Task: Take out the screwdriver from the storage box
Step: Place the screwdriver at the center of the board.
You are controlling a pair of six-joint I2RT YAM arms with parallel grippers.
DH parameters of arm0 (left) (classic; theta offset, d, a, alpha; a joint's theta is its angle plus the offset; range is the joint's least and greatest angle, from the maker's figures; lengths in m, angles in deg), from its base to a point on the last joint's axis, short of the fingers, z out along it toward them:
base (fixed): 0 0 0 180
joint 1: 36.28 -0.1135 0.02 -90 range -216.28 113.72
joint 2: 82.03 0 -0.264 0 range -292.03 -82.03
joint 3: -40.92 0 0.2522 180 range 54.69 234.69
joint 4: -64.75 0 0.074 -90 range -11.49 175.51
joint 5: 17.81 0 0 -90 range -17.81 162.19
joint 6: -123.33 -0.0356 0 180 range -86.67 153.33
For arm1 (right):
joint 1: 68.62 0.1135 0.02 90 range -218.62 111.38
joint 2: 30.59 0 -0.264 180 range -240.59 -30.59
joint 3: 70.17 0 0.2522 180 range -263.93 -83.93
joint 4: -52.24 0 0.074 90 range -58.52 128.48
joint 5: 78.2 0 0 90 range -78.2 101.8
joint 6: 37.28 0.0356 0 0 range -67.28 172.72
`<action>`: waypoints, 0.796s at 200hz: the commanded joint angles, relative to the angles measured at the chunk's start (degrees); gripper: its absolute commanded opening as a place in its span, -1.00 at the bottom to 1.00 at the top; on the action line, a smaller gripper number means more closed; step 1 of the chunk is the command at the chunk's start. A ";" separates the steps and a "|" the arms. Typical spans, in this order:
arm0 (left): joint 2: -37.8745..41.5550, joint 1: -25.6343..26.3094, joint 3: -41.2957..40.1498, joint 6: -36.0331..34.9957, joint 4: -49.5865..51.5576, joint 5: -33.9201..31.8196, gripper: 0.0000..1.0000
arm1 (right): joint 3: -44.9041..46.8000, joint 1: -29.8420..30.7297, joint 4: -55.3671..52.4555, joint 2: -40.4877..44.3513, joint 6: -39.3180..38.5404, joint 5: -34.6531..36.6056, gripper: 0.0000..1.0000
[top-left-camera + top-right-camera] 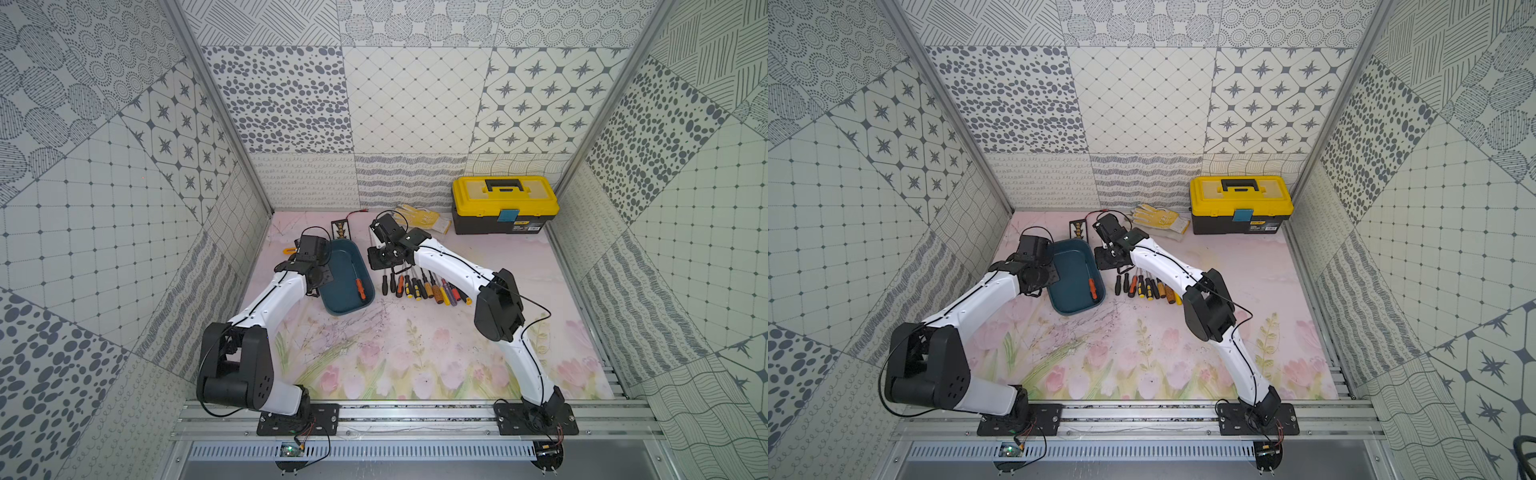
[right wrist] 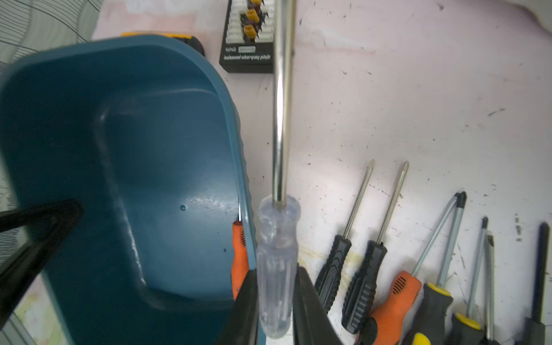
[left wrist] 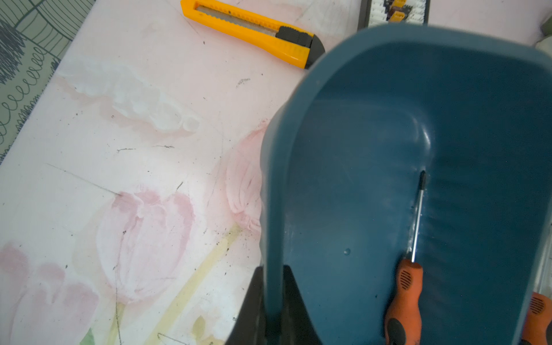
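Note:
The teal-blue storage box (image 1: 343,257) (image 1: 1069,259) sits left of centre on the flowered mat. My left gripper (image 3: 273,268) is shut on the box's left wall (image 3: 270,194), one finger inside and one outside. An orange-handled screwdriver (image 1: 359,288) (image 3: 404,298) lies inside the box along its right wall. My right gripper (image 2: 277,271) is shut on a clear-handled screwdriver (image 2: 276,239). Its long steel shaft (image 2: 282,104) points away from the wrist. It hangs just outside the box's right rim (image 2: 242,179), above the mat.
A row of several screwdrivers (image 1: 419,286) (image 2: 388,268) lies right of the box. A yellow utility knife (image 3: 254,33) lies left of the box's back end, and a black connector board (image 2: 248,44) lies behind the box. Yellow gloves (image 1: 424,218) and a yellow-lidded toolbox (image 1: 505,203) stand at the back right.

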 commanded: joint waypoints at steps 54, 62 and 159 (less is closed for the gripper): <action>1.57 -0.51 1.18 -1.20 -1.06 -2.99 -1.00 | -5.91 0.65 -8.90 -6.20 2.04 1.15 -1.00; 1.96 -0.73 1.23 -1.42 0.47 -3.14 -1.00 | -6.16 0.62 -8.89 -6.69 2.02 0.65 -1.00; 2.07 -1.20 1.40 -1.31 0.30 -2.18 -1.00 | -6.58 0.79 -9.18 -11.62 3.23 -1.43 -1.00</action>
